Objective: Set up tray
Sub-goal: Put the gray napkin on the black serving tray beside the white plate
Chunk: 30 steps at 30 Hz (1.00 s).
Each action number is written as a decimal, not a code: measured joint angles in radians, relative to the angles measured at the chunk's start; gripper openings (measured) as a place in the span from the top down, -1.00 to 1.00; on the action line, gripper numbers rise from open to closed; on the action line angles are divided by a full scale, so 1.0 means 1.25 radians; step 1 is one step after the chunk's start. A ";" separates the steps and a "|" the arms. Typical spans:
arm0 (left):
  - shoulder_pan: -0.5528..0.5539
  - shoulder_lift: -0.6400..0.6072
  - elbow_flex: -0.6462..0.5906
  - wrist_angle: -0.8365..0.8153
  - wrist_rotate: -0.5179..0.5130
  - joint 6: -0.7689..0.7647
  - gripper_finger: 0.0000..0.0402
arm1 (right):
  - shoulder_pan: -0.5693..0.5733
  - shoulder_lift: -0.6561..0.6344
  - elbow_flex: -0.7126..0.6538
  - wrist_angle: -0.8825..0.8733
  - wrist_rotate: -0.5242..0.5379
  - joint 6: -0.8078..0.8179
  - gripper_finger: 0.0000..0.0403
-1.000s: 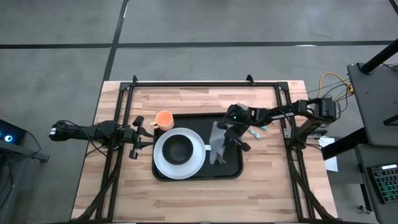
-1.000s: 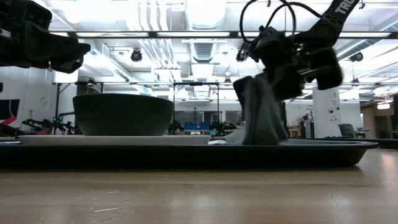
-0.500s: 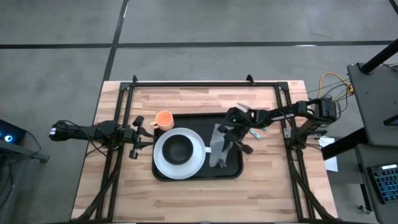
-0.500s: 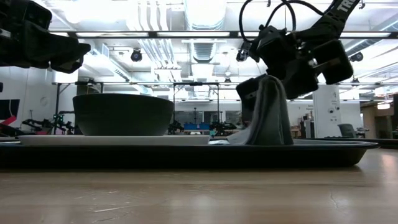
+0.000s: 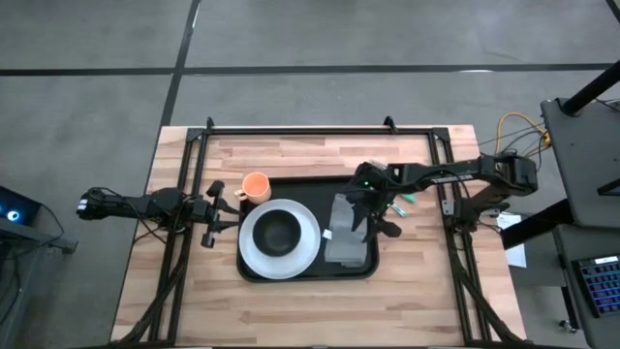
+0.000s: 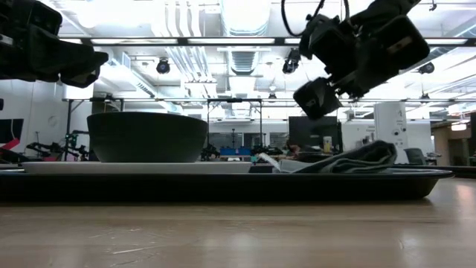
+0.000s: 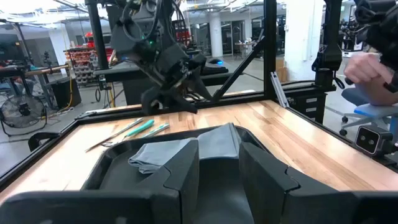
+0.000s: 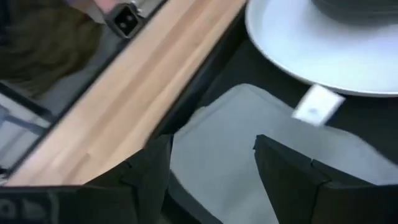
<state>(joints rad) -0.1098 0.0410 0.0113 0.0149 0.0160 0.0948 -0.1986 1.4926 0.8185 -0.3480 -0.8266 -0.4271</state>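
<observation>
1. The tray lies across the middle of the wooden table, between the two arms, with its long side running left to right.
2. On its right part lies a grey napkin, flat and folded, with a small white tag at the plate-side edge. The right gripper hangs just above the napkin's far end, fingers apart and holding nothing (the low view shows clear air under it).
3. Judged from this, the step in hand is laying the napkin. To finish it well, the gripper should rise straight up so neither finger drags the cloth, which will shift or bunch at the lightest snag.
4. On the tray's left part sits a white plate with a black bowl standing on it; I cannot tell whether anything is inside the bowl.
5. An orange cup stands at the tray's far-left corner; whether it is inside the rim is unclear.
6. Teal-handled cutlery lies on the wood beyond the tray's right end, probably next to go.
7. The left gripper waits off the tray's left end, fingers slightly apart.
</observation>
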 joint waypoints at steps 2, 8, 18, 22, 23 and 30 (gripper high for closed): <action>0.000 0.000 0.000 0.000 0.000 0.000 0.52 | 0.000 -0.016 -0.005 0.027 0.031 -0.002 -0.09; 0.000 0.000 0.000 0.000 0.000 0.000 0.52 | 0.019 -0.008 -0.020 0.106 0.033 0.004 -0.09; 0.000 0.000 0.000 0.000 0.000 0.000 0.52 | 0.140 0.111 -0.027 0.138 0.084 0.007 -0.09; 0.000 0.000 0.000 0.000 0.000 0.000 0.52 | 0.213 0.116 -0.009 0.139 0.292 0.007 -0.09; 0.000 0.000 0.000 0.000 0.000 0.000 0.52 | 0.229 0.115 -0.001 0.139 0.333 0.007 -0.09; 0.000 0.000 0.000 0.000 0.000 0.000 0.52 | 0.328 0.111 0.044 0.136 0.525 0.033 -0.09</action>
<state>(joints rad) -0.1099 0.0410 0.0116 0.0151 0.0161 0.0948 0.2111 1.6309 0.8736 -0.1785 -0.1698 -0.3864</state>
